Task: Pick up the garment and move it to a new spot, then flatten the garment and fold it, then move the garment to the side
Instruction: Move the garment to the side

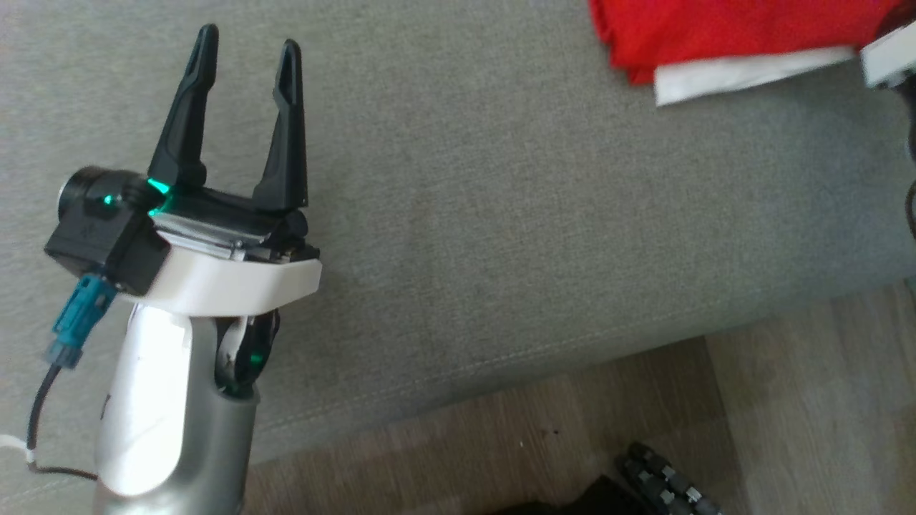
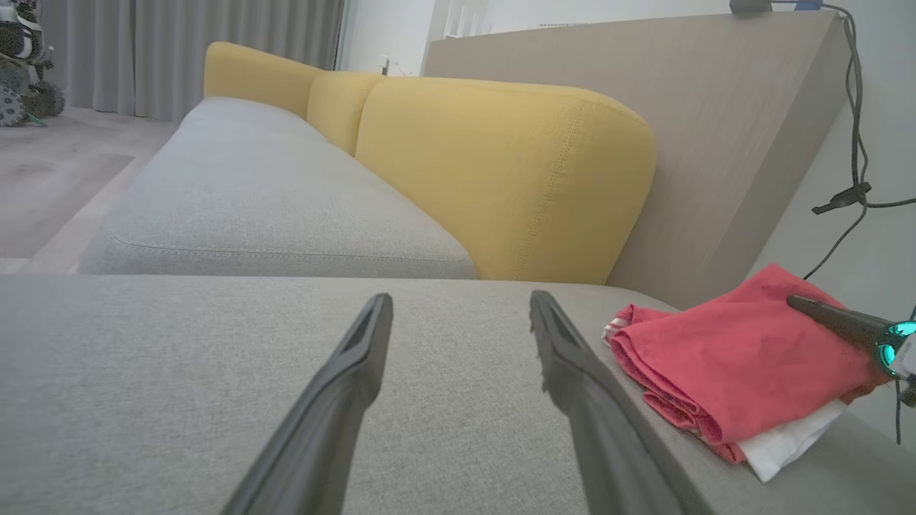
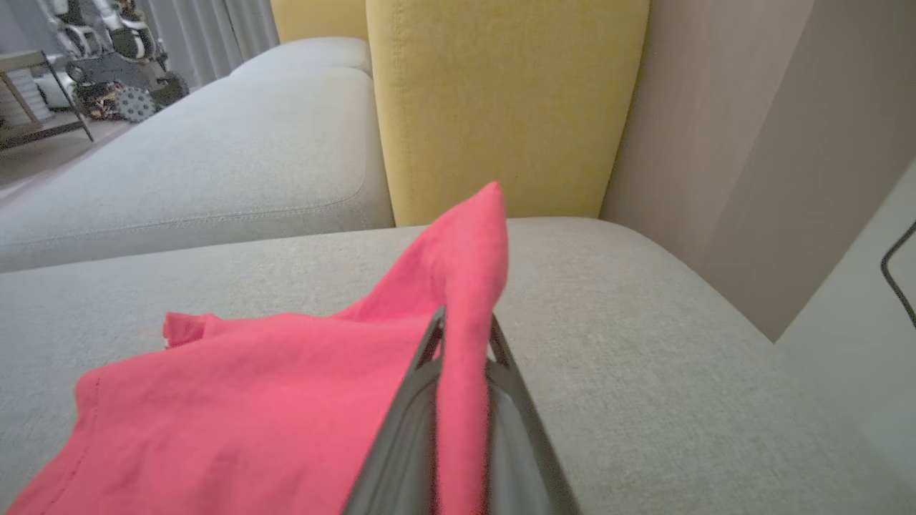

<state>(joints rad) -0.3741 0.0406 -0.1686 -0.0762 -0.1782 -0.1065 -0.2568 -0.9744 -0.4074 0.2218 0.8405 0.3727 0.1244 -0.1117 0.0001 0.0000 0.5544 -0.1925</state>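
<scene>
Right gripper (image 3: pixel 465 323) pinches the red garment (image 3: pixel 250 400) by the grey cushion's (image 1: pixel 501 214) right edge; left gripper (image 1: pixel 248 41), spread empty, hovers over bare cushion.

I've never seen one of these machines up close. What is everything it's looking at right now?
garment: one, red with white fabric showing under its edge, folded, on the near seat cushion at the sofa's end
seat cushions: at least two, grey, forming the sofa's seat
back cushions: three, yellow, upright along the sofa's back
panel: one, pale wood-look, behind the sofa's end
cables: a few, black, hanging by the panel
curtains: grey, far end of the room
floor: wood-look, in front of the sofa
left gripper: one, dark fingers, open above bare cushion
right gripper: one, dark fingers, shut on a garment fold
</scene>
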